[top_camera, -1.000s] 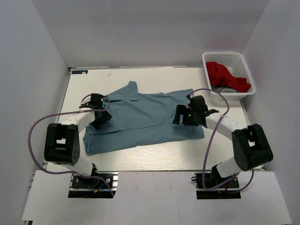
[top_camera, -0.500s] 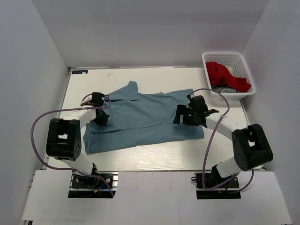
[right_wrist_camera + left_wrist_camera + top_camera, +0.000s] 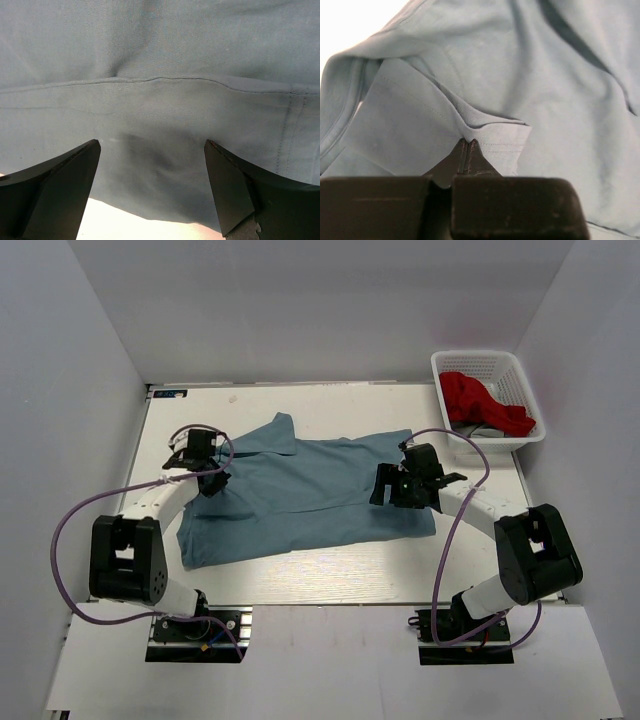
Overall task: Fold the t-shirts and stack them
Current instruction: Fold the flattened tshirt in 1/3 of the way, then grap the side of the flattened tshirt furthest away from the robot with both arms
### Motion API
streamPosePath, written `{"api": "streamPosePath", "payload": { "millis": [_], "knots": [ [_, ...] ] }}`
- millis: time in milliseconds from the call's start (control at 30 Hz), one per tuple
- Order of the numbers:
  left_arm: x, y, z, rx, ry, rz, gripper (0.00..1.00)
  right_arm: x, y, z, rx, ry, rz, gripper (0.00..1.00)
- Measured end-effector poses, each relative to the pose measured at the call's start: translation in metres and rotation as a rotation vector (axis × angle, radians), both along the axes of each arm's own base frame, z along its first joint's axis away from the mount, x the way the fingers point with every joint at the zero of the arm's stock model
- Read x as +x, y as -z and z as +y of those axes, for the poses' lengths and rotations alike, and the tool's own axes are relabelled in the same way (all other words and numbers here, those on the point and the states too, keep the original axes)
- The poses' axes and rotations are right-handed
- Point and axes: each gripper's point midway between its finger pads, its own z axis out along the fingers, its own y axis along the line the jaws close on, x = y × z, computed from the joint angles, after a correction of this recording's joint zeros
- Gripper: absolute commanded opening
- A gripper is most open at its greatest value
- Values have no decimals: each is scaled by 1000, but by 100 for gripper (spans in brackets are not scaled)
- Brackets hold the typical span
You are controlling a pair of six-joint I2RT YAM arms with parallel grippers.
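Note:
A dusty grey-blue t-shirt (image 3: pixel 310 495) lies spread across the middle of the table, collar toward the far left. My left gripper (image 3: pixel 212 482) sits at the shirt's left side. In the left wrist view the left gripper (image 3: pixel 466 142) is shut, pinching a raised fold of the t-shirt (image 3: pixel 485 60) beside a hemmed flap. My right gripper (image 3: pixel 386 486) hovers over the shirt's right part. In the right wrist view the right gripper (image 3: pixel 152 147) stands wide open just above the t-shirt (image 3: pixel 160 60), close to its edge, holding nothing.
A white lattice basket (image 3: pixel 447 362) stands at the back right corner with a red cloth (image 3: pixel 485 405) in it. White walls close in the table on three sides. Bare tabletop (image 3: pixel 330 575) shows in front of the shirt.
The left gripper has closed on a fold of the shirt and shifted toward the far left, lifting the fabric a little. The right arm has stayed where it was.

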Motion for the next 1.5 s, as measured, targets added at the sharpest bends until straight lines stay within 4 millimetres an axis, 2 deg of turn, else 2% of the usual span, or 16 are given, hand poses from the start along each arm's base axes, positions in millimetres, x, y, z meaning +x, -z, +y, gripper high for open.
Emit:
{"api": "streamPosePath", "payload": {
  "millis": [100, 300, 333, 367, 467, 533, 600, 700, 800, 900, 1000, 1100, 1233, 1300, 1400, 1500],
  "knots": [
    [5, -5, -2, 4, 34, -28, 0, 0, 0, 0, 0, 0, 0, 90],
    [21, 3, -12, 1, 131, -31, 2, 0, 0, 0, 0, 0, 0, 90],
    [24, 5, -12, 4, 143, -26, 9, 0, 0, 0, 0, 1, -1, 90],
    [27, 6, -13, 8, 157, -22, 32, 0, 0, 0, 1, 1, 0, 90],
    [37, 7, -13, 29, 193, -27, 62, 0, 0, 0, -2, 3, -1, 90],
    [44, 4, -13, 43, 207, -44, 72, 1, 0, -1, -5, 5, -2, 90],
    [54, -4, -12, 58, 219, -82, 90, 1, 0, -2, -9, 8, -5, 90],
    [72, -23, -16, 69, 265, -150, 100, 4, -1, -3, -18, 16, -14, 90],
    [101, -51, -35, 58, 402, -246, 100, 13, -7, -6, -38, 30, -46, 90],
    [143, -76, -64, 50, 554, -324, 100, 23, -14, -10, -61, 52, -79, 90],
    [182, -85, -96, 61, 668, -364, 100, 30, -17, -17, -92, 92, -100, 90],
    [193, -67, -130, 62, 778, -329, 100, 41, -20, -28, -135, 171, -104, 90],
    [184, -26, -177, 77, 912, -218, 95, 63, -20, -38, -161, 257, -96, 90],
    [175, -7, -191, 98, 950, -160, 94, 65, -15, -41, -167, 274, -80, 90],
    [161, 18, -204, 135, 981, -70, 92, 65, -7, -46, -176, 286, -54, 90],
    [160, 33, -199, 171, 963, -10, 86, 64, 0, -50, -185, 290, -29, 90]
  ]
}}
